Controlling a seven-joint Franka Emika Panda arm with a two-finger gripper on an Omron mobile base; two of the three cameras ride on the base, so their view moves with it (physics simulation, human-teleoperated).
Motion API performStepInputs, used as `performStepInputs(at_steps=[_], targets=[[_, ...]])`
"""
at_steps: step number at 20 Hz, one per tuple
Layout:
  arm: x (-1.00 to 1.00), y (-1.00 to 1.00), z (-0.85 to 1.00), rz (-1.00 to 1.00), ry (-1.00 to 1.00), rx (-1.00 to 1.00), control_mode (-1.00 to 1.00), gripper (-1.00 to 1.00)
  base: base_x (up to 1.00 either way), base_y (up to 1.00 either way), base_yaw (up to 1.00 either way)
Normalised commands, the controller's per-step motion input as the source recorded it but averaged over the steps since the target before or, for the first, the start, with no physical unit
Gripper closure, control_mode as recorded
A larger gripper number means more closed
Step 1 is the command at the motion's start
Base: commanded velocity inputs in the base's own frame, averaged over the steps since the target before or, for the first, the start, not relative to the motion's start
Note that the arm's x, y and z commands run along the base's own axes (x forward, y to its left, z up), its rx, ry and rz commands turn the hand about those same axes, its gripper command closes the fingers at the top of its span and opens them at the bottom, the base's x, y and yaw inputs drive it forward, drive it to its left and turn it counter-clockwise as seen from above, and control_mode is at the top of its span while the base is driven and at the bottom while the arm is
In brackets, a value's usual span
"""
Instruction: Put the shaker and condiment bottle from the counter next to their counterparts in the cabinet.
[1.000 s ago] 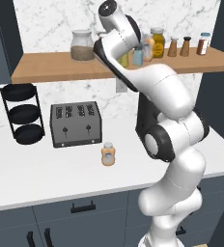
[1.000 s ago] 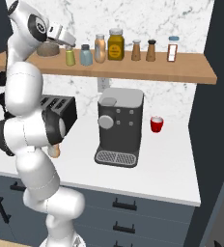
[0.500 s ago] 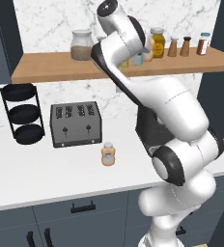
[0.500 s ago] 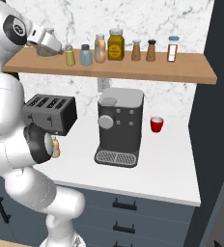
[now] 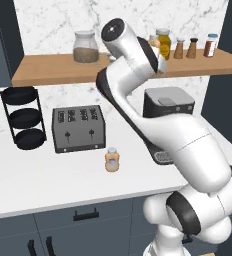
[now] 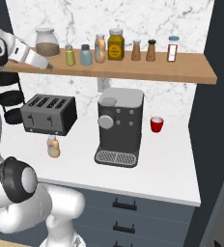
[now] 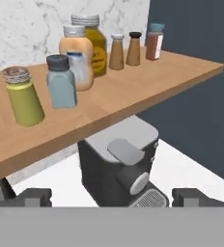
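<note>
The cabinet (image 6: pixel 191 72) shelf now carries the shaker (image 7: pixel 23 96), standing free just left of the pale blue shaker (image 7: pixel 61 81). The table (image 5: pixel 48 185) still bears the condiment bottle (image 5: pixel 112 160), right of the toaster (image 5: pixel 79 128). The end effector (image 7: pixel 111 198) has let go and pulled back, fingers spread wide and empty. Half seems done; the bottle comes next.

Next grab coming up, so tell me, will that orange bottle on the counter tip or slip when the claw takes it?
The rounded orange translucent bottle stands upright and looks taller than it is wide, so tipping seems possible. Its rounded, smooth-looking sides might slide between flat fingers. The narrower pale cap probably offers a poorer hold than the body.
</note>
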Motion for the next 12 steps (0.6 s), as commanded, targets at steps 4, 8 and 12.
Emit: performStepInputs(at_steps=[4,8,12], targets=[[-0.21,0.21,-0.20,-0.23,-0.18,-0.04,-1.00,-1.00,0.00,0.00,0.00],[-0.44,0.22,-0.39,-0.31,-0.21,-0.06,-1.00,-1.00,0.00,0.00,0.00],[-0.74,0.05,-0.51,-0.33,-0.19,-0.07,-1.00,-1.00,0.00,0.00,0.00]])
